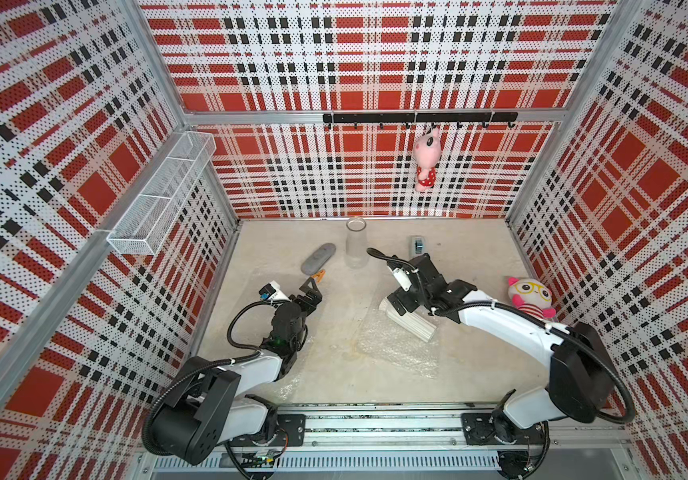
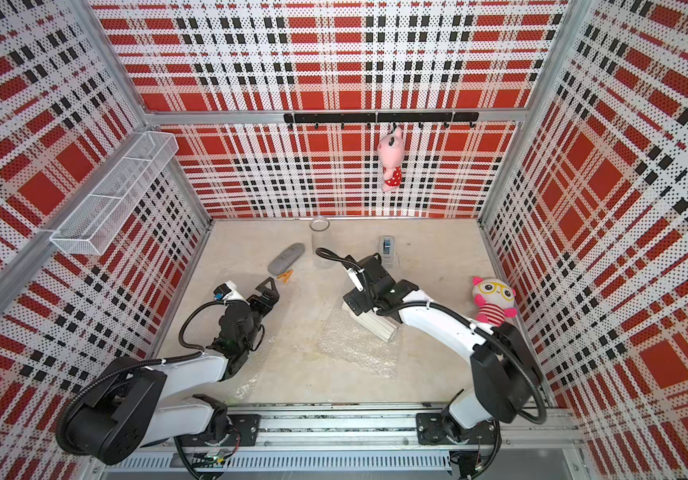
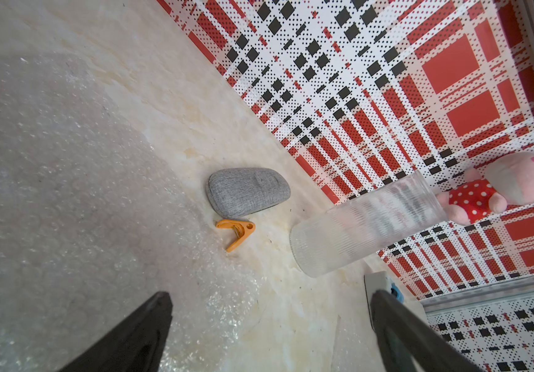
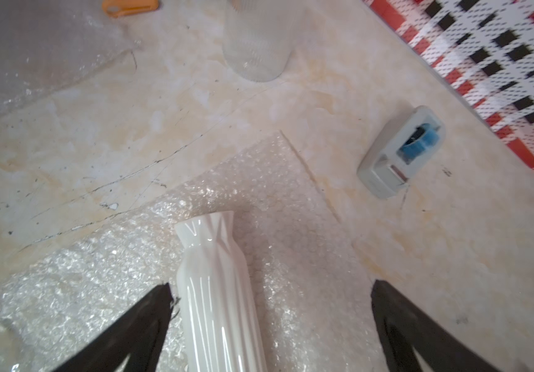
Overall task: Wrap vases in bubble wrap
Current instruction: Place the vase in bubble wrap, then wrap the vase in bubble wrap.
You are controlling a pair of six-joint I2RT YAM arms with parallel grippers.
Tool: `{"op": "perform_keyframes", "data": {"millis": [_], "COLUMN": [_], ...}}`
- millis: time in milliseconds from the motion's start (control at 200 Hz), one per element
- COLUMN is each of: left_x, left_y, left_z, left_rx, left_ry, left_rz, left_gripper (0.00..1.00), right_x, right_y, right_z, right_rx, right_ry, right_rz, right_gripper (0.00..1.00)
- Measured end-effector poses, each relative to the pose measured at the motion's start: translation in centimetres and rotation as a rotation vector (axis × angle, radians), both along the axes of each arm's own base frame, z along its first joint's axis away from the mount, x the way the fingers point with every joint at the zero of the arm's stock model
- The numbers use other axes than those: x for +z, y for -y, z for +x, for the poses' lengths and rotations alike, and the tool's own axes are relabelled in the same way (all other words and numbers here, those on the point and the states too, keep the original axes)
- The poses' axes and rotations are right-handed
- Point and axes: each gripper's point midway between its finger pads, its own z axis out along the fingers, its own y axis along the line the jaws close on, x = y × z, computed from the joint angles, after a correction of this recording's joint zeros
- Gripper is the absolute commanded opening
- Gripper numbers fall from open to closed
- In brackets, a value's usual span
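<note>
Jaws stood wide apart on both my arms, clamped on nothing. Between my right jaws lay the white vase [image 4: 217, 290], on its side, its long axis running straight out from my wrist and its mouth pointing away. One jaw sat just beside its ribbed flank, the other well clear. Under it spread a bubble wrap sheet [image 4: 291, 257] whose corner reached a little beyond the mouth. In a top view most of that sheet [image 1: 400, 353] ran sideways off the vase's length, back toward my base. I judged that the coming roll hung on this: the vase had to turn across its long axis over the free plastic, and my right arm was plainly the nearer one. Bare desk [image 4: 130, 145] lay past the sheet's edges, giving room to move. Farther out from the right jaws, off to one side, sat the tape dispenser [image 4: 401, 151]. Farther ahead stood the glass vase [image 4: 256, 48], upright and unwrapped. My left jaws hovered over the second bubble wrap sheet [image 3: 65, 161], with an orange clip [image 3: 236, 233] and a grey case [image 3: 247, 195] beyond them, near that sheet's far edge.
</note>
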Motion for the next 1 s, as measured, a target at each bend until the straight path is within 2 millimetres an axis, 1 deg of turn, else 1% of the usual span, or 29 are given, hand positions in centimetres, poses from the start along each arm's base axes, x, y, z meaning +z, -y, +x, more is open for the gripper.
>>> {"op": "perform_keyframes", "data": {"millis": [50, 95, 165, 266, 356, 431, 486, 626, 702, 802, 872, 1002], "left_x": [0.0, -0.2, -0.3, -0.4, -0.4, -0.4, -0.4, -0.4, -0.4, -0.4, -0.4, -0.3], "left_y": [-0.1, -0.2, -0.3, -0.3, -0.3, -0.3, -0.3, -0.3, -0.3, -0.3, -0.3, -0.3], "left_z": [0.0, -0.1, -0.2, -0.3, -0.3, -0.3, -0.3, -0.2, -0.2, -0.2, -0.2, -0.2], "left_rx": [0.003, 0.007, 0.009, 0.009, 0.009, 0.009, 0.009, 0.009, 0.009, 0.009, 0.009, 0.009], "left_ry": [0.001, -0.001, -0.005, -0.007, -0.007, -0.007, -0.007, -0.007, -0.006, -0.005, -0.004, -0.002], "left_rz": [-0.005, -0.009, -0.011, -0.012, -0.013, -0.014, -0.014, -0.014, -0.014, -0.015, -0.015, -0.016], "left_gripper": [0.99, 0.99, 0.99, 0.99, 0.99, 0.99, 0.99, 0.99, 0.99, 0.99, 0.99, 0.99], "right_x": [0.0, -0.4, -1.9, -4.6, -6.9, -8.3, -9.1, -10.4, -11.2, -12.3, -12.1, -11.6], "right_y": [0.5, 0.5, 0.2, -0.6, -0.5, -0.3, -0.3, -0.3, 0.0, 0.3, 0.1, 0.1], "right_z": [0.2, 0.2, -0.2, -1.5, -3.0, -4.1, -4.6, -5.0, -5.0, -5.1, -5.1, -5.4], "right_rx": [-0.032, -0.042, -0.029, 0.012, 0.038, 0.051, 0.059, 0.072, 0.072, 0.076, 0.084, 0.106], "right_ry": [0.007, -0.01, -0.067, -0.176, -0.253, -0.304, -0.33, -0.367, -0.374, -0.39, -0.379, -0.376], "right_rz": [0.007, 0.015, 0.022, 0.023, -0.001, -0.024, -0.036, -0.066, -0.095, -0.15, -0.174, -0.235], "right_gripper": [0.98, 0.95, 0.9, 0.89, 0.87, 0.85, 0.84, 0.8, 0.73, 0.59, 0.54, 0.48]}}
